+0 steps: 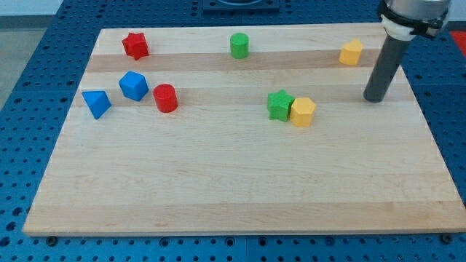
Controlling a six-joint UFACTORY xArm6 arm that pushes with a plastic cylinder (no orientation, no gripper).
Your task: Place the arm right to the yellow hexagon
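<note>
Camera view shows my tip (376, 99) on the bench (233, 189) at the view's right, well apart from the yellow hexagon (302, 112) — nothing lies between them. A green star-like block (279, 105) touches the hexagon's left side. Another yellow block (351, 53), shape unclear, sits above-left of my tip. No pincer shows — only the rod.

My tip (375, 98) rests on the wooden board (233, 189), well right of the yellow hexagon (302, 112) (which touches the green star (279, 105)).
</note>
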